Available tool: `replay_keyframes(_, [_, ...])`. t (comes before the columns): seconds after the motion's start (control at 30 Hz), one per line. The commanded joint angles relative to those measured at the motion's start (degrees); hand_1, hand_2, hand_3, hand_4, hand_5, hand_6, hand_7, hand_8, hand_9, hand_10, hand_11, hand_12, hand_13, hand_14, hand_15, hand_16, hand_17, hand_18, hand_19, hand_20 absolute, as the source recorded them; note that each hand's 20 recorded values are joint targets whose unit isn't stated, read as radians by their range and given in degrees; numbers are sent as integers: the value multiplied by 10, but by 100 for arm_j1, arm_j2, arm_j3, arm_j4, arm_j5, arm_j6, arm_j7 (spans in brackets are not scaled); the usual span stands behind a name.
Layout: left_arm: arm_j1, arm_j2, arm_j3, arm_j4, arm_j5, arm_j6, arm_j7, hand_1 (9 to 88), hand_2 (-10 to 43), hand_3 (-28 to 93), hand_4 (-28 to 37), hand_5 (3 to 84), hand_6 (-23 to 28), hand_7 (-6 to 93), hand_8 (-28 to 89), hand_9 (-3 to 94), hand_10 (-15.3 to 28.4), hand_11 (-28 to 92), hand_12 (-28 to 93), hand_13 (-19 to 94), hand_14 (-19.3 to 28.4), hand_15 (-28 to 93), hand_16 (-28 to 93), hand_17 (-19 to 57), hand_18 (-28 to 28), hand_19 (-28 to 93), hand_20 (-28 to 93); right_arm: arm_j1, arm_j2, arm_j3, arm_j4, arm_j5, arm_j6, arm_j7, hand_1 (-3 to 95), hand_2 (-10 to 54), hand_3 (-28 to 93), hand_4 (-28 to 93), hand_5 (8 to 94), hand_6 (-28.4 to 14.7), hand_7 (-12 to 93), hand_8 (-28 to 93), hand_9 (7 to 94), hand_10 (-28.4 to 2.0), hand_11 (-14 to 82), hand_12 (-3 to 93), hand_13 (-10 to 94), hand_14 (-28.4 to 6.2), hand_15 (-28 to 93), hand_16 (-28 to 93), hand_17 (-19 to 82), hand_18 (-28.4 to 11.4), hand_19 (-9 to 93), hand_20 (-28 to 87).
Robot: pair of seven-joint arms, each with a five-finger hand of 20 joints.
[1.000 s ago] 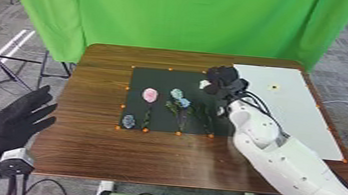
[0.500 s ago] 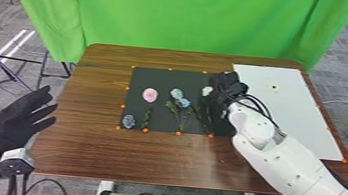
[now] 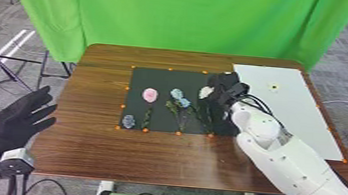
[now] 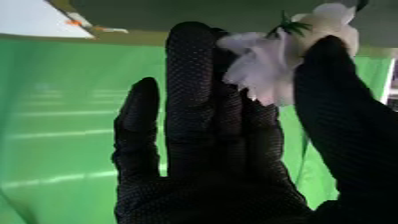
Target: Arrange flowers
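In the head view, my right hand (image 3: 225,84) is at the black mat's right edge, beside a white flower (image 3: 206,92). A green stem runs from near that flower toward the mat's front edge. In the right wrist view, my right hand (image 4: 204,135) has the white flower (image 4: 266,65) pinched between thumb and fingers. On the black mat (image 3: 154,75) lie a pink flower (image 3: 150,94), light-blue flowers (image 3: 181,101) with leafy stems, and a small grey-blue flower (image 3: 128,121). My left hand (image 3: 13,118) is off the table's left side, fingers straight.
A white sheet (image 3: 285,109) covers the right part of the brown table (image 3: 139,158), partly under my right arm. Small orange markers edge the mat and the sheet. A green curtain (image 3: 194,22) hangs behind the table.
My right hand has shifted slightly right and toward the table's front. The white flower's head has moved a little toward the front too. The left hand is still.
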Motion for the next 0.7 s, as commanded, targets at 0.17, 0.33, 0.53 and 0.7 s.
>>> replay_keyframes(0.17, [45, -52, -24, -1, -21, -4, -54, 247, -5, 696, -283, 228, 14, 186, -97, 188, 96, 128, 186, 139, 122, 163, 65, -128, 193, 372, 90, -121, 53, 273, -143, 86, -637, -128, 244, -95, 863, -283, 477, -2, 334, -167, 569, -97, 287, 240, 602, -44, 516, 264, 162, -194, 713, 514])
replay_keyframes(0.33, [52, -54, -37, -5, -16, -6, -46, 247, -5, 697, -282, 228, 13, 186, -98, 188, 95, 127, 186, 138, 122, 164, 65, -128, 192, 371, 90, -263, 105, 614, -332, 280, -865, -197, 209, -95, 852, -283, 409, -27, 309, -147, 484, -107, 273, 245, 555, -59, 532, 252, 136, -203, 708, 526])
replay_keyframes(0.53, [74, -70, -44, -9, -12, -17, -43, 247, -4, 696, -283, 228, 14, 186, -97, 188, 95, 130, 187, 138, 122, 164, 65, -128, 192, 372, 90, -553, 232, 1334, -678, 859, -1281, -409, 121, -95, 812, -283, 336, -57, 253, -114, 405, -129, 250, 261, 499, -86, 549, 239, 95, -217, 694, 551])
replay_keyframes(0.7, [37, -36, -36, 2, -13, -38, -40, 247, -5, 696, -282, 229, 14, 186, -97, 188, 95, 131, 186, 138, 122, 163, 65, -128, 193, 371, 90, -412, 541, 1269, -468, 1010, -396, 560, 63, -94, 799, -281, 288, -84, 168, -66, 354, -159, 202, 278, 450, -112, 550, 224, 76, -223, 677, 576])
